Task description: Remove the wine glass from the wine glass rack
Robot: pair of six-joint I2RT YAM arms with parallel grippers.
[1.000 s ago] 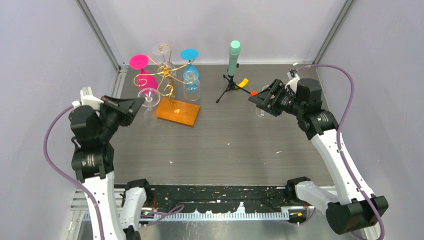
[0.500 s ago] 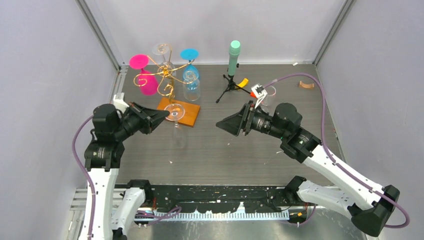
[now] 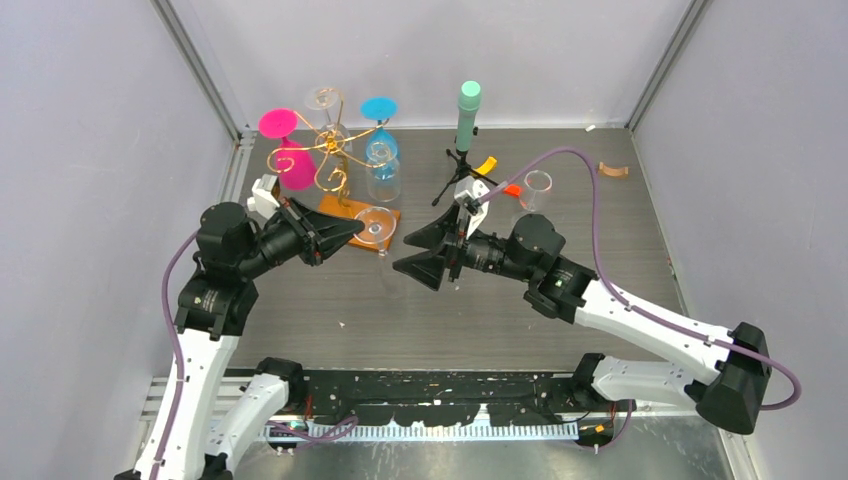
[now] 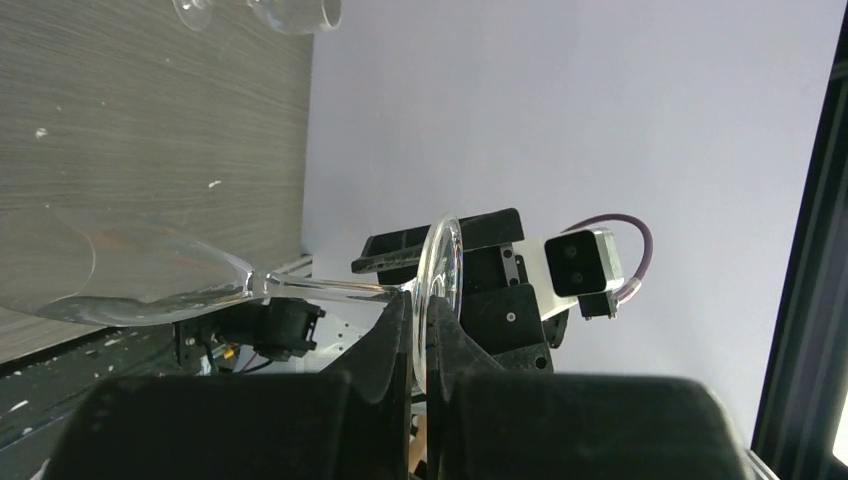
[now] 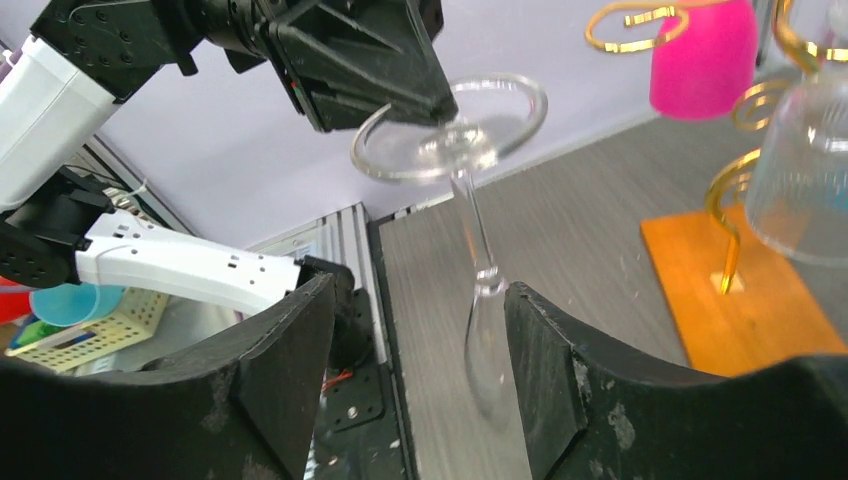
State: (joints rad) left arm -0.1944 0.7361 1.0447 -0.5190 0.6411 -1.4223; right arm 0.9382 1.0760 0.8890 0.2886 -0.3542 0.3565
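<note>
Left tool (image 3: 356, 228) pinching 1 wine glass (image 3: 378, 226), right tool (image 3: 421, 252) open, rack (image 3: 334, 212) holding 4 glasses (image 3: 295, 166)

There are six glasses: one pink glass (image 3: 296, 165), one blue glass (image 3: 382, 170), four clear (wine glass (image 3: 375, 225), two rack glasses (image 3: 322, 98), table glass (image 3: 538, 183)). Also one wine glass rack (image 3: 335, 215) and one green cylinder (image 3: 468, 115).

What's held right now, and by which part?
Left gripper pinches the clear wine glass by the rim of its foot, bowl hanging down. Right gripper open, holding nothing.
</note>
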